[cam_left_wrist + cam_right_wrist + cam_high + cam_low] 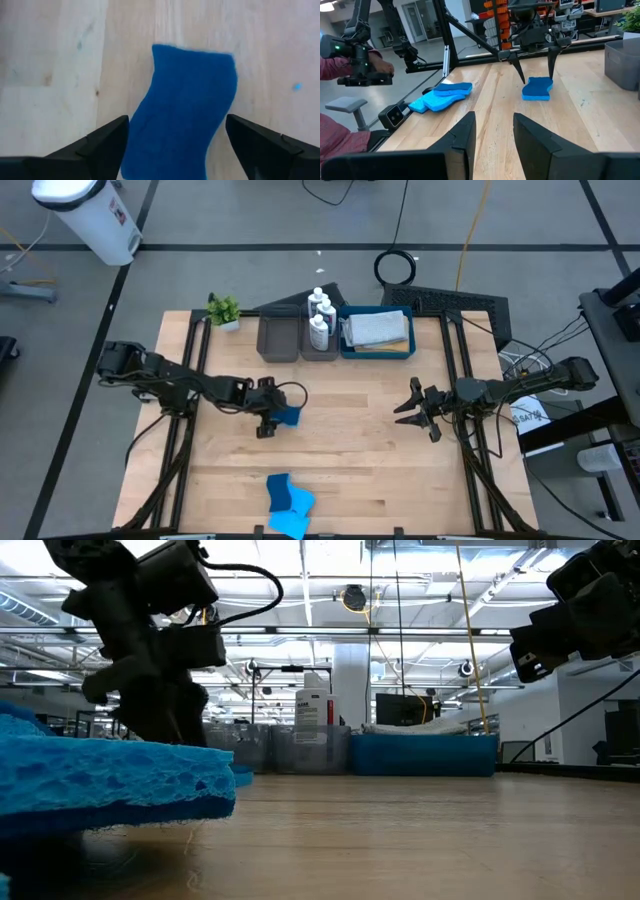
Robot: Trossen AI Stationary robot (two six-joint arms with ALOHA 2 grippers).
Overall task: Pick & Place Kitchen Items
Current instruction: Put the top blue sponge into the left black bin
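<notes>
My left gripper [275, 420] hangs over the middle-left of the pale wooden table [360, 460], fingers spread wide. In its wrist view a dark-blue wavy-edged sponge [182, 112] lies flat on the wood in the gap between the two dark fingers [100, 145], and each fingertip stands clear of the sponge's edges. From the right wrist view I see those same fingers pointing down on either side of it [537, 88], the tips near the table; I cannot tell if they touch the wood. Nothing is grasped.

My right gripper [412, 408] waits over the right half of the table, well apart from the sponge, its fingers mostly closed, holding nothing.

Toward the near edge from my left fingers, a small heap of blue sponges [288, 502], dark and light, lies loose on the wood.

Beyond both grippers, along the far edge, a grey rectangular plastic tray [279, 340] sits beside a narrower grey tray with small white bottles with blue labels [319, 315] standing upright in it. Next comes a blue rectangular tray [377, 350] holding a folded grey cloth [376, 328]. A small green potted plant [224, 311] stands by the far left corner.

A person's sleeve and hand [350, 62] show beyond the table's edge in the right wrist view.
</notes>
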